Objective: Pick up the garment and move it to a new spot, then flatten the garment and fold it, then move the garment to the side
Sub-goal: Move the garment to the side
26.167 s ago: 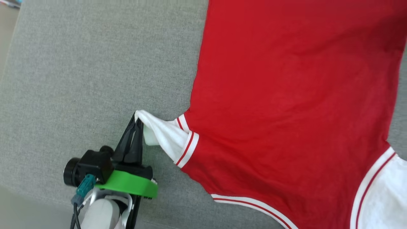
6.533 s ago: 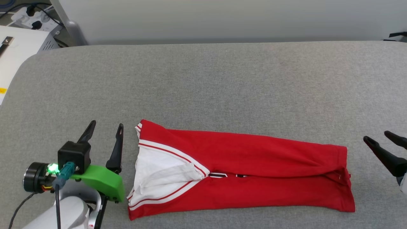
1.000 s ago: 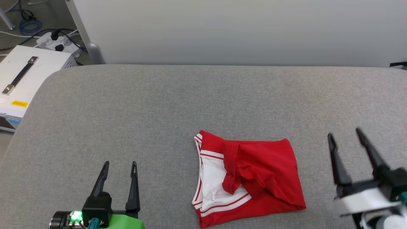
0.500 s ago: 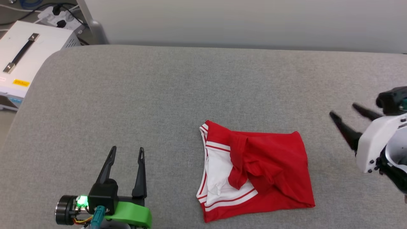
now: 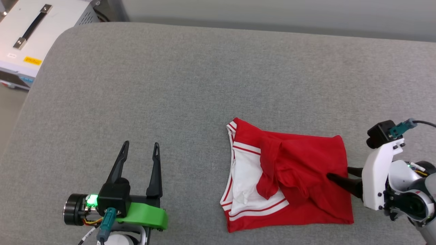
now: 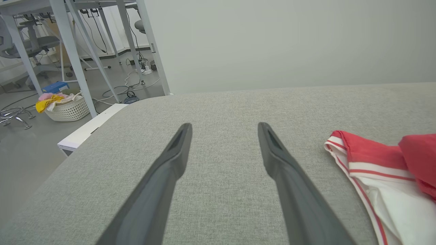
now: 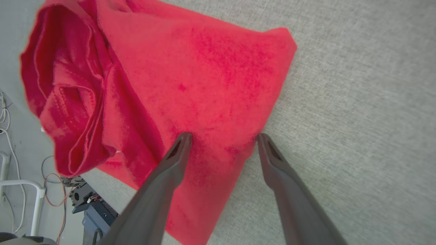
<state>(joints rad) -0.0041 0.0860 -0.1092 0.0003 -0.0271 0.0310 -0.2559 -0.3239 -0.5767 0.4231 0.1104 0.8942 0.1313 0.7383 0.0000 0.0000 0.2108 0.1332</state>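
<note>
Two hands: you have both spread wide and holding nothing.
Left hand (image 5: 140,149): it hovers over bare grey cloth, well apart from the shirt, fingers pointing away from you.
Right hand (image 5: 340,177): it reaches in low from the right; one finger lies on top of the shirt's right edge, the other sits just off that edge over the counter, so the hem falls between them.
Shirt (image 5: 299,177): it lies folded into a rough square on the counter (image 5: 170,85), right of centre, with a white sleeve and striped trim showing on its left side and a loose red flap bunched in the middle.
Step in hand: you look done with folding and about to begin the last part, moving the shirt aside.
Next move: close the right hand on the edge, catching all layers, then slide or lift gently so the fold does not fall open.
Risk: that loose flap may unroll if you drag fast.
Containers: a white basket (image 6: 68,109) stands on the floor beyond the counter, with yellow and pink cloth heaped in it.
</note>
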